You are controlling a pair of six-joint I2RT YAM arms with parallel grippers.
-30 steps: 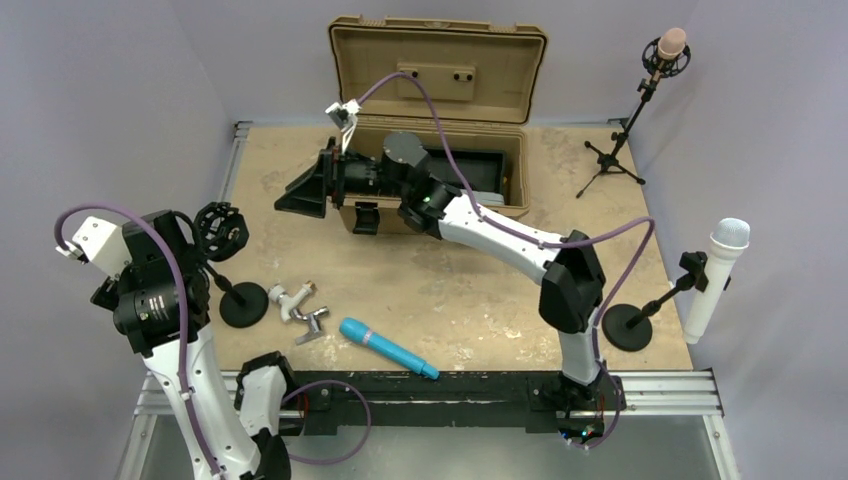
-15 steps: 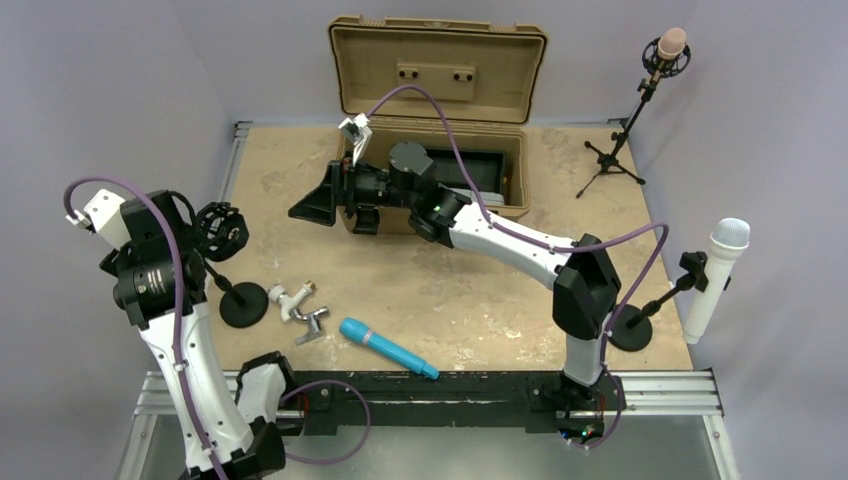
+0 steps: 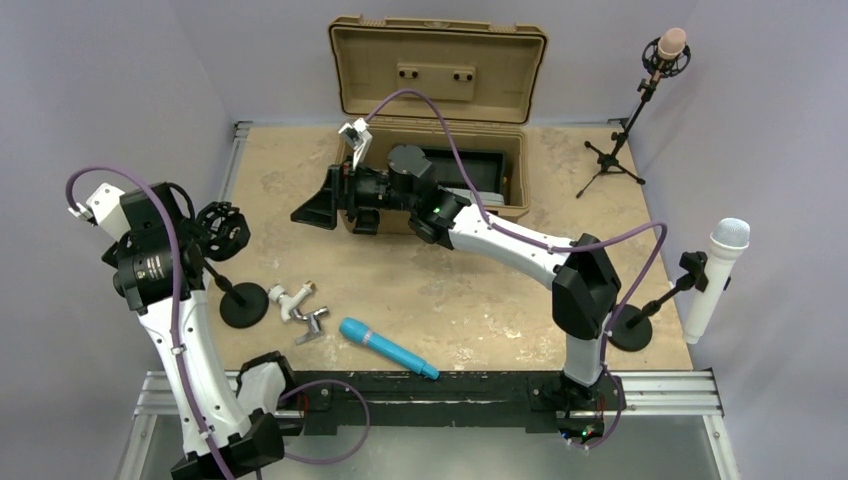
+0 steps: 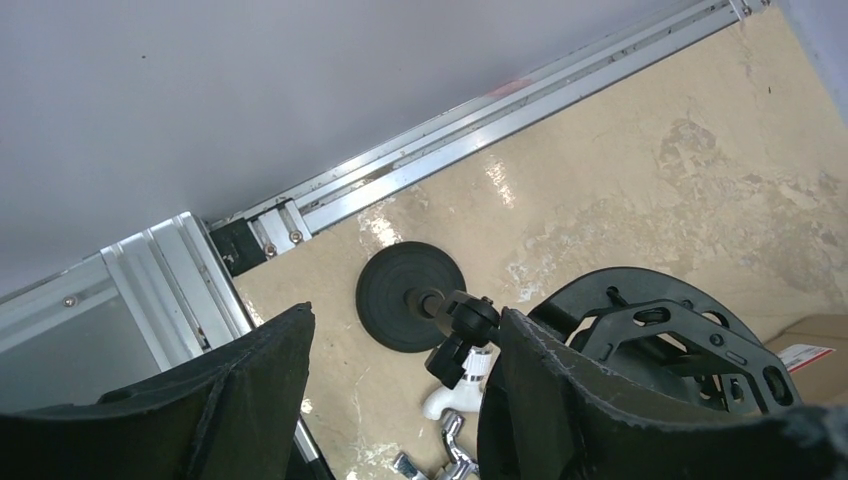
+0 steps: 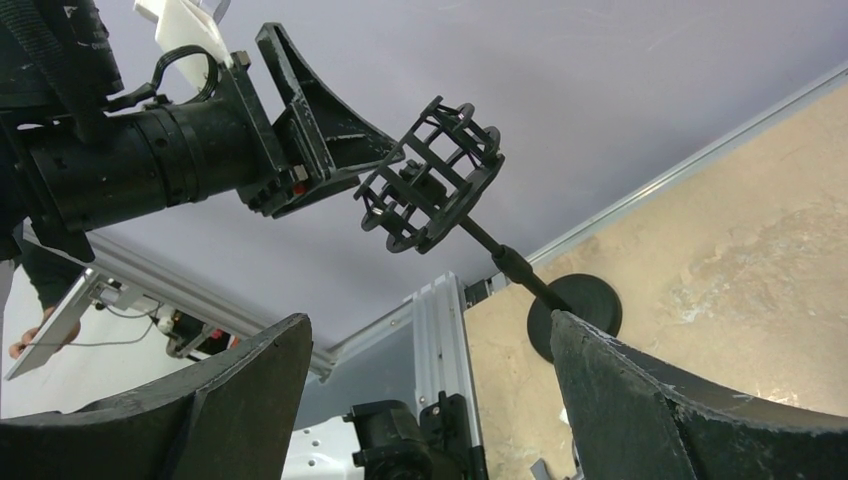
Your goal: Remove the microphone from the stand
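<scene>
Right of the empty shock-mount stand (image 3: 222,232), the blue microphone (image 3: 388,348) is lying loose on the table (image 3: 480,290). Left end effector (image 4: 400,400) and right end effector (image 5: 430,330) are both gaping, released. Judged rigid, smooth, roll-prone; gripping mid-barrel is looking soundest.

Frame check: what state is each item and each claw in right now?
Case: lid open.
Blue microphone: lying on the table, off any stand.
Shock mount on the round-base stand: empty.
White microphone: held in its clip.
Pink-tipped microphone: mounted on the tripod stand.
Left claw: open, empty.
Right claw: open, empty.
</scene>
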